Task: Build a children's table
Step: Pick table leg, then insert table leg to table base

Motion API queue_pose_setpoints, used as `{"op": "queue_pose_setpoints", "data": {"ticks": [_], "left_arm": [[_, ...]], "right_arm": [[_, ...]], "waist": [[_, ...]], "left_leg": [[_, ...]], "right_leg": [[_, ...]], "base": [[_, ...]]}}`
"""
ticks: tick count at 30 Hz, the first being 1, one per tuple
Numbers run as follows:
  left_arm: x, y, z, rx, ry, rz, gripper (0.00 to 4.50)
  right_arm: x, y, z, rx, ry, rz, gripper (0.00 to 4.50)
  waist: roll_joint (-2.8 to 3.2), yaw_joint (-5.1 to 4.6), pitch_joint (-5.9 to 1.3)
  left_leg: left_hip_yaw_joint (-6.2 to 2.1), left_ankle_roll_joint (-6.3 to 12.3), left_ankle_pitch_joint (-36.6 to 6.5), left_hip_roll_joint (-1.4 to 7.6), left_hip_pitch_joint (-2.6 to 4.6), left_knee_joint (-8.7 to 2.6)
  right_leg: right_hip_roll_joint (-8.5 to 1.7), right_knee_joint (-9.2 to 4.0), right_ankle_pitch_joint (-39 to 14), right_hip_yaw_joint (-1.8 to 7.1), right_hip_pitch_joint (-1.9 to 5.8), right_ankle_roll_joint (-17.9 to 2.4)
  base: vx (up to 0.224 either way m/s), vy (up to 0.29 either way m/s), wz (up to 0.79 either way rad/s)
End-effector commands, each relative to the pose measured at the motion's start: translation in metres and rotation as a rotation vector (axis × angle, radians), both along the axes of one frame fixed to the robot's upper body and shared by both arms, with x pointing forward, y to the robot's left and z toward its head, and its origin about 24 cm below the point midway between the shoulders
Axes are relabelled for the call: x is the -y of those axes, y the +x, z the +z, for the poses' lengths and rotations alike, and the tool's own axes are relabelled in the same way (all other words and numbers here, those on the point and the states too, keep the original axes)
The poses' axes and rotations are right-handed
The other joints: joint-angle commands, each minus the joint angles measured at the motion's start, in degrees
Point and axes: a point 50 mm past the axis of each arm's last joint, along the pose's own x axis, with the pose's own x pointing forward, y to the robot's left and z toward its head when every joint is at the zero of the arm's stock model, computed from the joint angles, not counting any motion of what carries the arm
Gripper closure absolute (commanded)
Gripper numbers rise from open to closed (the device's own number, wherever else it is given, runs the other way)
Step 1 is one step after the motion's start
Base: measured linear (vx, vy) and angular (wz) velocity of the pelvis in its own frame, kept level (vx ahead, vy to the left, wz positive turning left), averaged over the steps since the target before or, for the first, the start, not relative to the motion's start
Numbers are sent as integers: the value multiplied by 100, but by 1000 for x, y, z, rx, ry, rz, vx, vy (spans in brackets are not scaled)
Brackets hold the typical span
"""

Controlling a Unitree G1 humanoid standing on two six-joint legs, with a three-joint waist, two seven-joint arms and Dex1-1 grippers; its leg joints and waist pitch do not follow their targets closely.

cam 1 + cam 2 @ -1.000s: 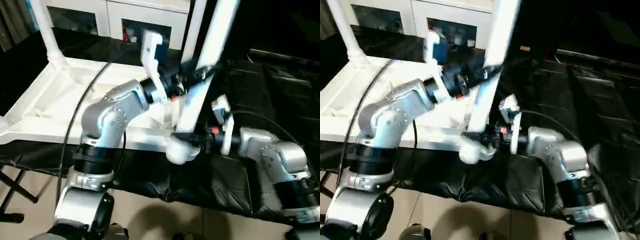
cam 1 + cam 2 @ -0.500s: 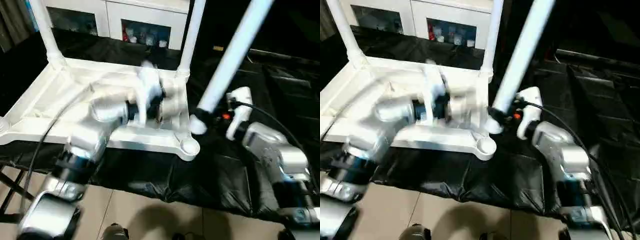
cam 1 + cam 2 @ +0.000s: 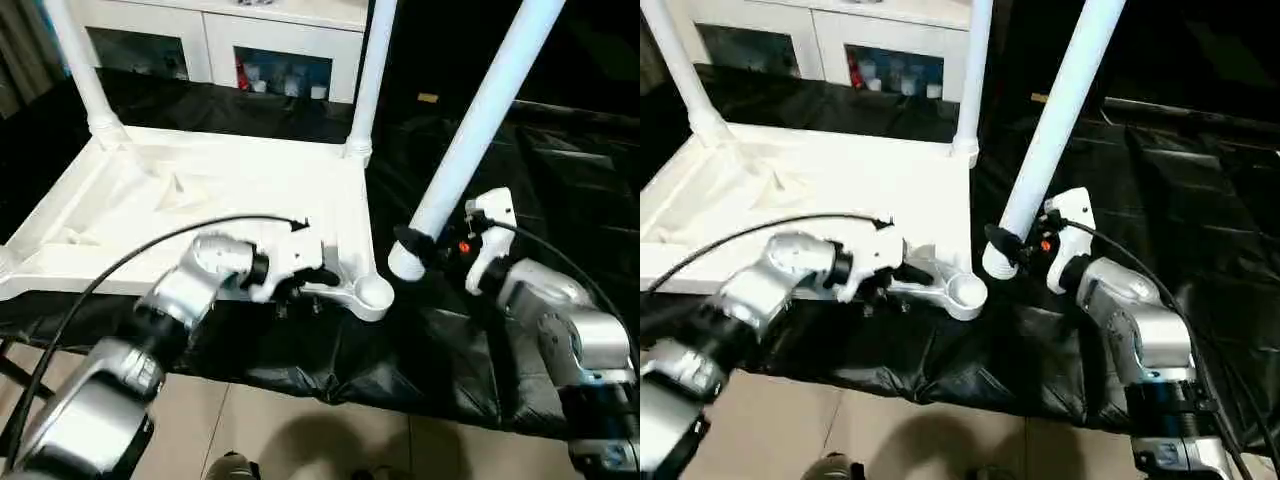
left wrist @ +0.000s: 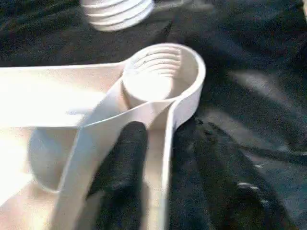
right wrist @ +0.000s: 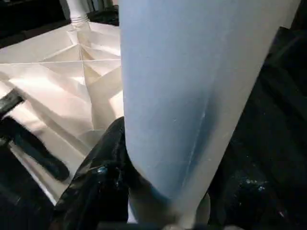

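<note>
Fingers of right gripper [image 3: 425, 250] clamped on loose leg [image 3: 470, 135]; left gripper [image 3: 312, 280] pinching table top [image 3: 200, 200] rim beside empty corner socket [image 3: 373, 293].

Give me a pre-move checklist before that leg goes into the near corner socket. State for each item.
1. Leg held: ok. The right gripper is clamped on the loose leg near its lower end.
2. Target free: ok. The near corner socket is open, its inner ridges show, nothing is in it.
3. Leg over socket: not ok. Its ridged collar sits beside the socket, over the black cloth, and the leg is tilted.
4. Top steadied: cannot tell. The left gripper straddles the rim of the table top by the socket; a firm grip is unclear.
5. Far legs seated: ok. Two fitted legs stand upright in the far sockets.
</note>
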Motion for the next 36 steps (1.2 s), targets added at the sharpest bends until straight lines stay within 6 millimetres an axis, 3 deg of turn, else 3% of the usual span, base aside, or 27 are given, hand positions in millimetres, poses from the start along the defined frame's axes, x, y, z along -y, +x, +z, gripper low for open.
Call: {"op": "queue_pose_setpoints", "data": {"ticks": [1, 5, 8, 10, 11, 19, 27, 28, 29, 36], "left_arm": [[0, 2, 1, 8, 22, -23, 309], [-8, 6, -2, 0, 82, -34, 326], [-13, 8, -3, 2, 104, -23, 367], [-15, 9, -4, 6, 117, -20, 366], [-17, 10, -5, 5, 124, -21, 394], [-21, 12, -6, -39, 94, -1, 449], [-1, 11, -12, -106, -32, 153, 450], [4, 9, -16, -110, -34, 162, 450], [6, 8, -17, -113, -34, 164, 450], [19, -5, -24, -107, -51, 147, 450]], "right_arm": [[2, -1, 8, 34, -12, 9, 263], [2, -2, 8, 32, -16, 22, 263], [2, -2, 8, 32, -17, 25, 263], [2, -2, 8, 32, -19, 27, 263], [2, -3, 8, 33, -19, 30, 263], [-2, -4, 9, 31, -12, 60, 263], [-14, 0, 8, 18, 10, 99, 263], [-16, 2, 6, 18, 2, 95, 263], [-16, 3, 6, 18, -1, 93, 263], [-19, 10, 3, 20, -22, 84, 263]], "waist": [[39, 10, -523], [66, 11, -523], [54, 9, -516], [58, 6, -516], [55, 6, -509], [30, -11, -498], [7, -29, -514], [-22, -37, -519], [-4, -33, -521], [-1, -39, -507]], "left_leg": [[-26, -259, -1350, 38, 112, -433], [-28, -254, -1404, 42, 128, -434], [-27, -256, -1443, 45, 129, -436], [-30, -257, -1455, 53, 129, -437], [-25, -250, -1496, 42, 134, -438], [-40, -257, -1584, 48, 129, -447], [-37, -156, -1381, 53, 107, -427], [-33, -144, -1357, 61, 104, -425], [-31, -121, -1304, 58, 105, -418], [-21, -89, -1293, 66, 107, -434]], "right_leg": [[-328, -474, -1350, 146, 351, -988], [-338, -481, -1397, 146, 344, -1017], [-342, -491, -1426, 144, 343, -1054], [-345, -491, -1402, 145, 340, -1080], [-336, -505, -1482, 141, 332, -1070], [-359, -521, -1797, 140, 341, -1010], [-363, -493, -1526, 133, 356, -1160], [-361, -482, -1463, 133, 360, -1173], [-363, -479, -1387, 135, 355, -1201], [-359, -511, -1564, 137, 343, -1112]], "base": [[0, 0, 0], [0, 0, 0], [0, 0, 0], [0, 0, 0], [0, 0, 0], [0, 0, 0], [0, 0, 0], [0, 0, 0], [0, 0, 0], [0, 0, 0]]}}
